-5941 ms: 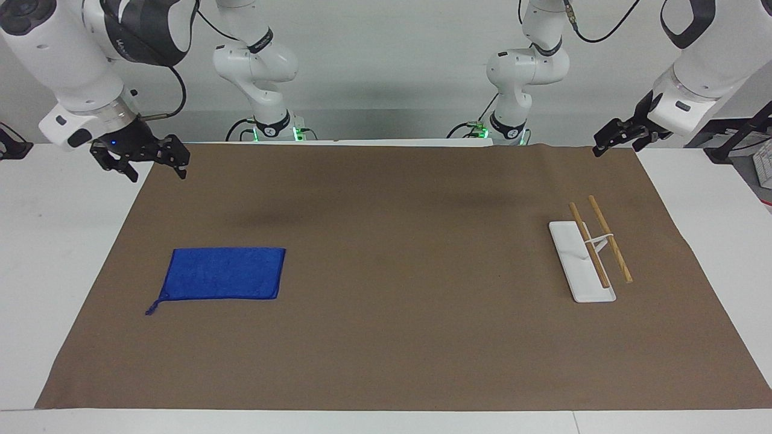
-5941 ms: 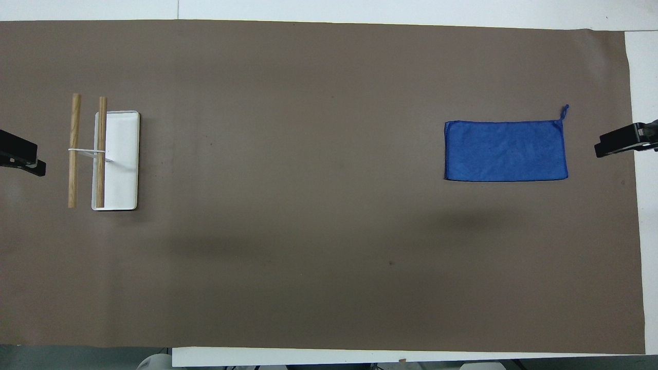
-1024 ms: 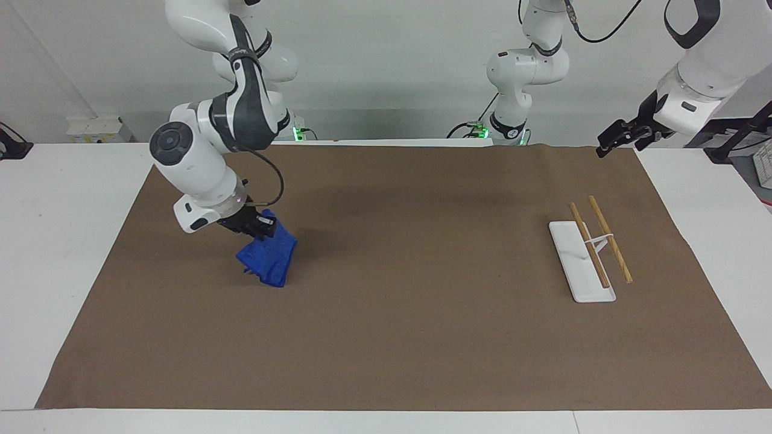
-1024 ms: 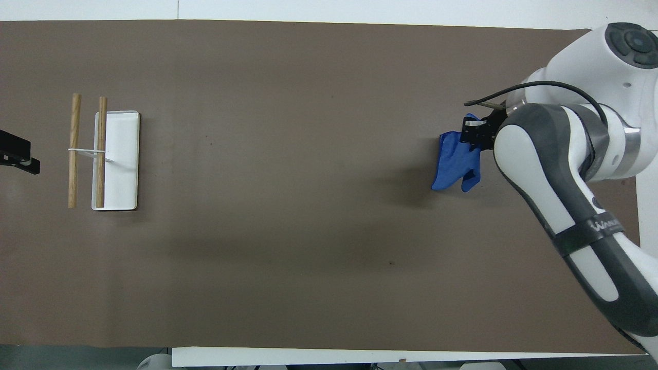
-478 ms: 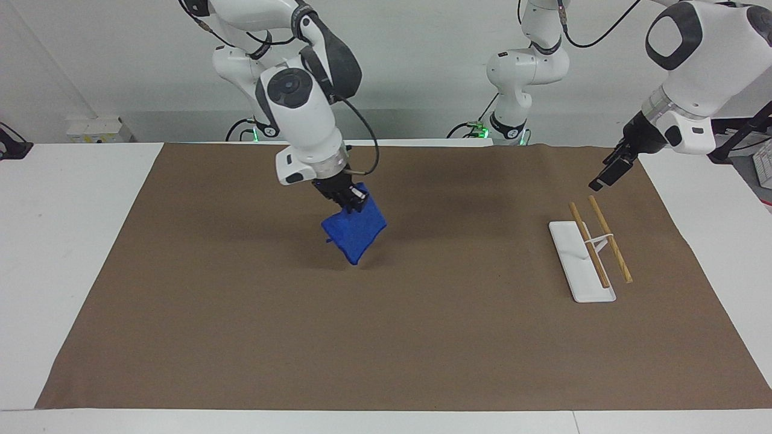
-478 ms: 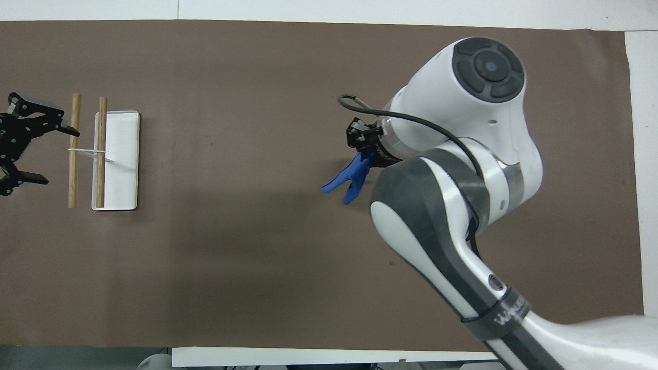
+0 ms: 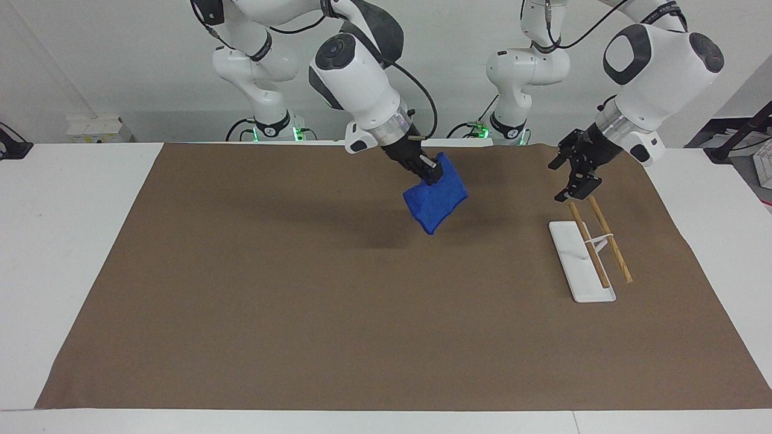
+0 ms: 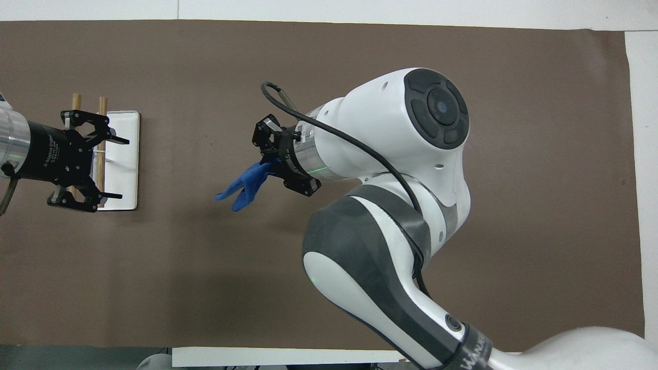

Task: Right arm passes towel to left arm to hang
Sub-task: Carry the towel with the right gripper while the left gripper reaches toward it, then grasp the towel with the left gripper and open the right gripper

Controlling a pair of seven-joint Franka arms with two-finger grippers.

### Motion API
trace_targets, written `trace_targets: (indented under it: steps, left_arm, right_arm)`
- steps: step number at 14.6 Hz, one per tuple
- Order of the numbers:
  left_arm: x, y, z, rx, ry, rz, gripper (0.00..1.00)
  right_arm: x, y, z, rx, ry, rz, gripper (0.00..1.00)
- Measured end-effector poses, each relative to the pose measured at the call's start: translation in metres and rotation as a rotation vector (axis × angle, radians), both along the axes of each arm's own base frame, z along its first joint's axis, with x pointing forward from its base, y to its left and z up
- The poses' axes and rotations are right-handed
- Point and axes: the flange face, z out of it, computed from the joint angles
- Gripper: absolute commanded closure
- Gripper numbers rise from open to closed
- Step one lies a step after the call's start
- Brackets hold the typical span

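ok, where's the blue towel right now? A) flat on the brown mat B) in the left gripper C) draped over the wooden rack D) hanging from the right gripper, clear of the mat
D: the right gripper is shut on the blue towel, which dangles above the brown mat; the left gripper is open and empty over the wooden rack.

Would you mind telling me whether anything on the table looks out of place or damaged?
Nothing stands out. The towel hangs bunched from the shut right gripper above the mat, the rack stands upright, and the open left gripper is over the rack.
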Motion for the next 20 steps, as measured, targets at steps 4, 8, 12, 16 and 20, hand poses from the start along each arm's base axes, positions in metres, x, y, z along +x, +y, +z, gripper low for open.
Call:
trace_targets:
  steps: [4,8,12,16,20]
  left_arm:
    - [-0.014,-0.014,-0.005,-0.021,0.038,0.067,0.0]
    - [-0.021,-0.016,-0.013,-0.04,0.042,0.087,0.0]
    - [-0.027,-0.028,-0.013,-0.039,0.043,0.07,0.05]
    - [-0.029,-0.033,-0.015,-0.038,0.042,0.063,0.1]
    - [-0.032,-0.036,-0.018,-0.036,0.046,0.059,0.39]
  right_arm:
    - [-0.012,0.038,0.013,0.131,0.022,-0.116,1.0]
    - [-0.015,0.05,0.014,0.18,0.035,-0.157,1.0]
    - [-0.013,0.05,0.014,0.182,0.036,-0.159,1.0]
    - [-0.013,0.05,0.014,0.182,0.037,-0.159,1.0]
    - [-0.013,0.05,0.013,0.182,0.037,-0.159,1.0]
